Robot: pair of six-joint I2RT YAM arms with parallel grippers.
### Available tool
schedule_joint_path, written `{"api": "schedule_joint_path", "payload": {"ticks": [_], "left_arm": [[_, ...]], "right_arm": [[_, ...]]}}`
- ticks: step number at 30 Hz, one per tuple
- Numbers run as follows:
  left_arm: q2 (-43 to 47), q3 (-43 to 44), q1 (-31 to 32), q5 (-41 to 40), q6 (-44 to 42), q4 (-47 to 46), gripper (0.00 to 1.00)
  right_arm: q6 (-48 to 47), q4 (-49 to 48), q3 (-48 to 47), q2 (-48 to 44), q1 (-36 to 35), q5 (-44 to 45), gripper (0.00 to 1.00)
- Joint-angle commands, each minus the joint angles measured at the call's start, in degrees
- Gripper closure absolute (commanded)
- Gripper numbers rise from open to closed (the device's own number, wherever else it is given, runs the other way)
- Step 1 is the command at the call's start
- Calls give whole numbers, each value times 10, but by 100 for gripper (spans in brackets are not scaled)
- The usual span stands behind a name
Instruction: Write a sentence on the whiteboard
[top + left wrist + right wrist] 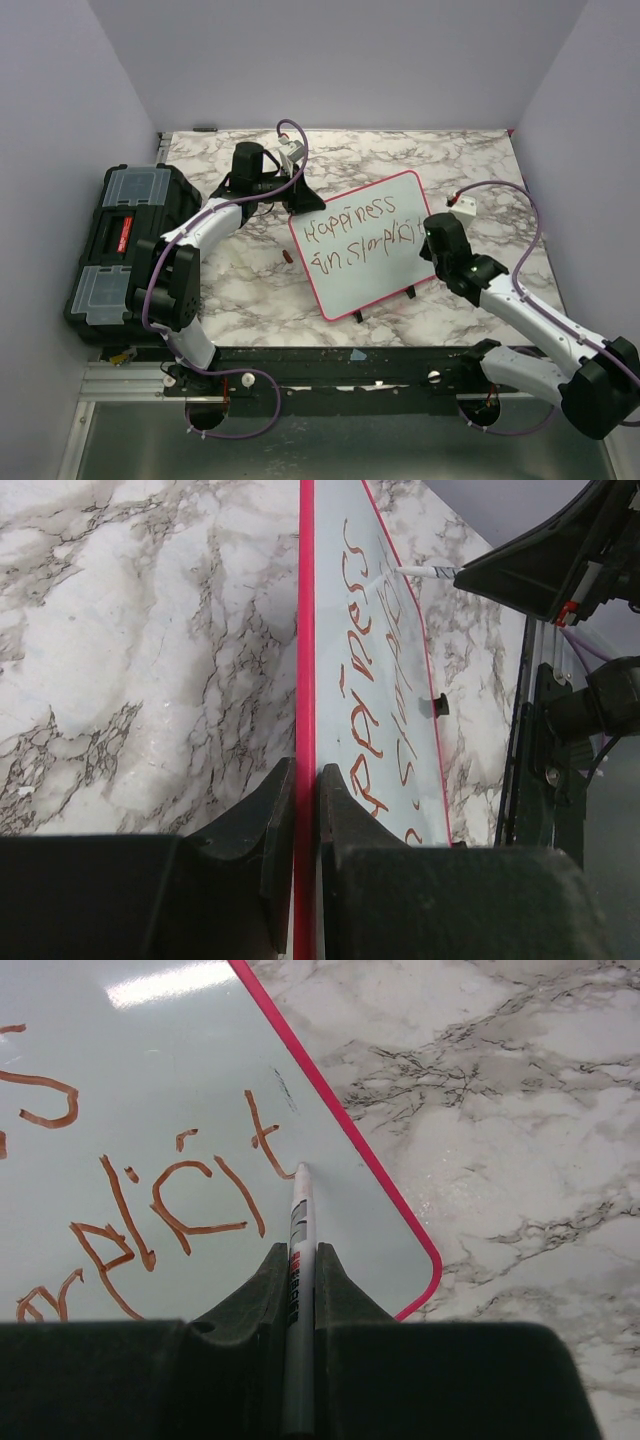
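The whiteboard (365, 265), white with a pink-red frame, stands tilted on two black feet mid-table. The sentence (362, 235) in red-brown marker reads "Happiness / in Simplicit". My left gripper (300, 197) is shut on the board's far left edge; in the left wrist view the jaws (305, 790) clamp the pink frame (305, 630). My right gripper (432, 240) is shut on a white marker (298, 1230), whose tip touches the board (150, 1080) at the foot of the last "t" (265, 1140), near the board's right corner.
A black toolbox (125, 245) with clear lid compartments sits at the table's left edge, beside the left arm. A small red marker cap (287, 257) lies on the marble just left of the board. Grey walls enclose the table.
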State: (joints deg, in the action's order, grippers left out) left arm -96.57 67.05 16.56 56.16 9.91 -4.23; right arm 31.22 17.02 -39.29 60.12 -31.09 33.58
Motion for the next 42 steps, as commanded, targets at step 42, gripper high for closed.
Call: {"api": "schedule_joint_path", "payload": {"ticks": [42], "left_arm": [[8,2,-5,13,-24,-57,100]], "right_arm": [[2,-18,23,6,3,10,99]]}}
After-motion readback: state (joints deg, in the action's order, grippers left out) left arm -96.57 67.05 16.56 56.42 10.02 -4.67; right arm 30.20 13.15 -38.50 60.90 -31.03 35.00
